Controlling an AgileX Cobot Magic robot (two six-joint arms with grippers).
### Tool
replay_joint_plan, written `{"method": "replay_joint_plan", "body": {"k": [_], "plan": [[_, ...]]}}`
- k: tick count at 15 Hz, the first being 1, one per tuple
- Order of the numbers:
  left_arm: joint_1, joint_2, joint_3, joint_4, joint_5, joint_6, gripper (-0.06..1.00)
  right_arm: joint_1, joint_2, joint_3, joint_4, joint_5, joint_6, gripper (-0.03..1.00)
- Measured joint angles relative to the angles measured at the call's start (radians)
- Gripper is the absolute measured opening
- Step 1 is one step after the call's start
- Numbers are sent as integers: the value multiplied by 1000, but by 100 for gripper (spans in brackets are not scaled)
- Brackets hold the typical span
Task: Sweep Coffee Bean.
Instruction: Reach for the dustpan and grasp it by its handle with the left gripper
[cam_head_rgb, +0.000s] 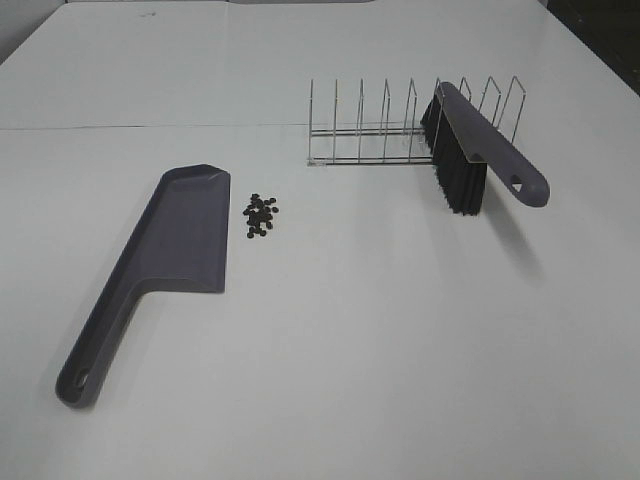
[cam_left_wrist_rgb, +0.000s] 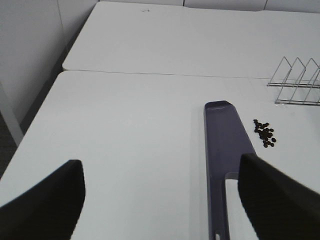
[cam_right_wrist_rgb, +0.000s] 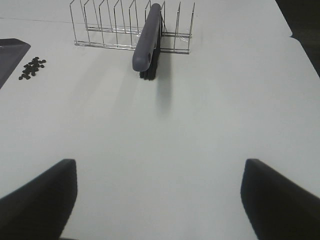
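Left of frame: grey-purple plastic dustpan (cam_head_rgb: 180, 240), flat on white table (cam_head_rgb: 400, 350). Just right of its pan: coffee bean (cam_head_rgb: 261, 215), a loose cluster on the tabletop, outside the pan. Upper right: wire rack (cam_head_rgb: 360, 130) holding a leaning grey-purple, black-bristled brush (cam_head_rgb: 480, 150). Left gripper (cam_left_wrist_rgb: 160, 165), right gripper (cam_right_wrist_rgb: 160, 165): both spread wide, unladen.

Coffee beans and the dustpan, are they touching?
Apart. The exterior high view shows a strip of bare table between the coffee beans and the dustpan.

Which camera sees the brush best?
The exterior high view: the whole brush shows from the side, handle and black bristles, leaning in the wire rack. The right wrist view sees it end-on, bristles mostly hidden. The left wrist view misses it.
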Motion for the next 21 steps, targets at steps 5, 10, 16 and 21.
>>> {"method": "replay_joint_plan", "body": {"k": [5,10,16,21], "plan": [[0,632,-203,-103,-115,135,75,0,0,0,0,0,0,78],[0,1151,-458,-302,-4,254,74,0,0,0,0,0,0,78],[-142,1421,-497,-261,25,192,74,0,0,0,0,0,0,78],[-225,1574,-498,-227,3,128,74,0,0,0,0,0,0,78]]}}
